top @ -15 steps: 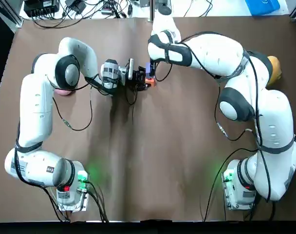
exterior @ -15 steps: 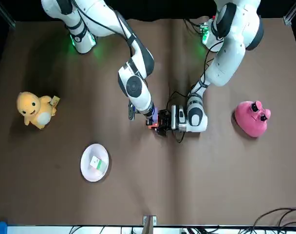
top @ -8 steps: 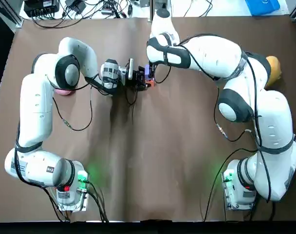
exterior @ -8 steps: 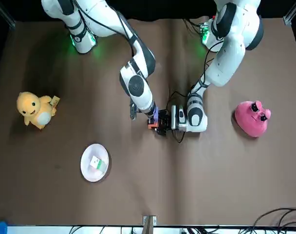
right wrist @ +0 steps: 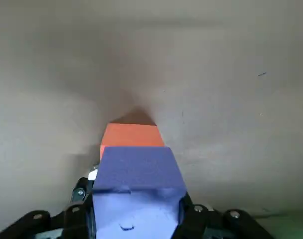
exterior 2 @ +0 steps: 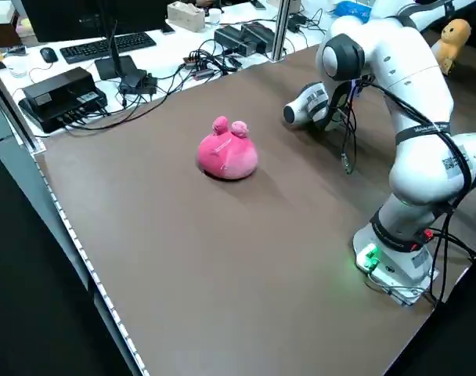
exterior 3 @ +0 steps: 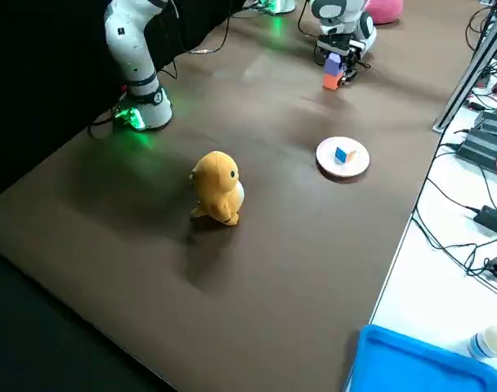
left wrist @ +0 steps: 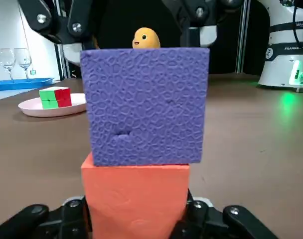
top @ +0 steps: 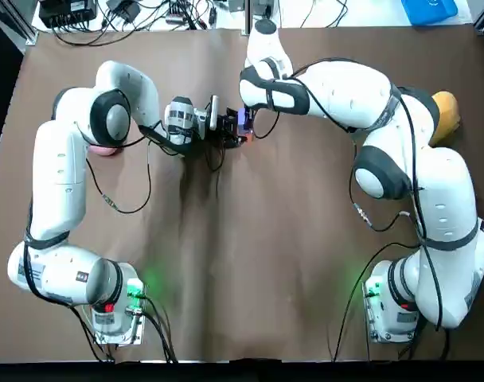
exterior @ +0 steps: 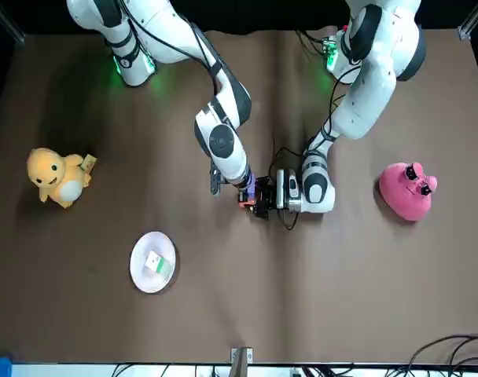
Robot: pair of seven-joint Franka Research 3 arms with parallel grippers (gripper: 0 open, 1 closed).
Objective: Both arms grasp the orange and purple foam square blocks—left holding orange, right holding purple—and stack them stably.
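1. Stack at table 12 o'clock: purple (left wrist: pixel 146 104) sits on orange (left wrist: pixel 136 199), edges near flush.
2. L gripper (left wrist: pixel 136 219) jaws clamp orange from 9 o'clock, prob to anchor the base.
3. R gripper (right wrist: pixel 135 214) jaws grip purple from above, prob to keep it square.

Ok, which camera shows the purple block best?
Left wrist view: the purple block fills it, sitting on the orange block. Right wrist view shows its top; right side view shows it small; top and front, a speck between the left gripper and right gripper.
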